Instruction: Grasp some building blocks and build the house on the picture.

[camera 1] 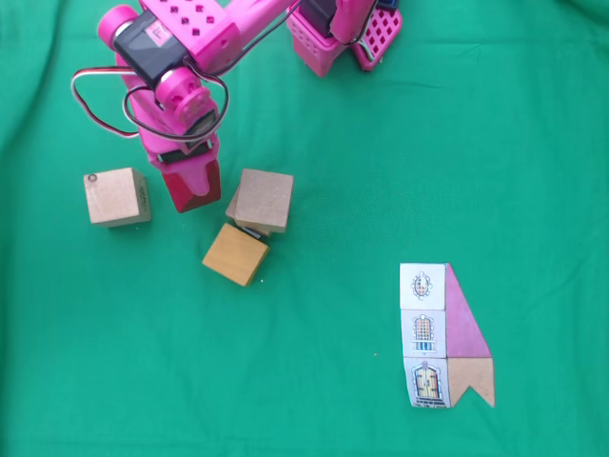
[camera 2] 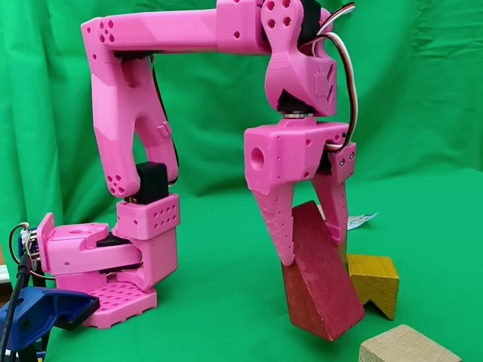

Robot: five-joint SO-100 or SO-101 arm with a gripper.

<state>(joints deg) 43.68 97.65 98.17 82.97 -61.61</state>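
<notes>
1. While the pink arm reaches down over the far left part of the tabletop (camera 1: 533,143), its claw (camera 2: 313,253) is clamped on the dark red prism (camera 2: 321,283), one finger on each side of it; in a fixed view from above the same prism (camera 1: 190,186) shows just under the wrist
2. In the low fixed view the prism hangs tilted, its lower corner at or just above the green cloth; I cannot tell whether it touches
3. Just beside it lie the other blocks: a pale tan cube (camera 1: 118,196) towards the left edge, two stacked tan blocks (camera 1: 262,200) on the other side of the claw, and the orange-yellow cube (camera 1: 235,254) touching that stack on the near side
4. The picture card (camera 1: 442,335) lies well apart, towards the near right corner, flat, showing three stacked white squares and a pink slanted roof
5. As I judge it, the step in hand is carrying off the roof piece, with one tan block already stacked on another
6. The next move calls for a clean lift clear of the neighbouring cubes, then setting the prism down in open space, since the wall cubes must all be stacked before a roof can sit on them
</notes>
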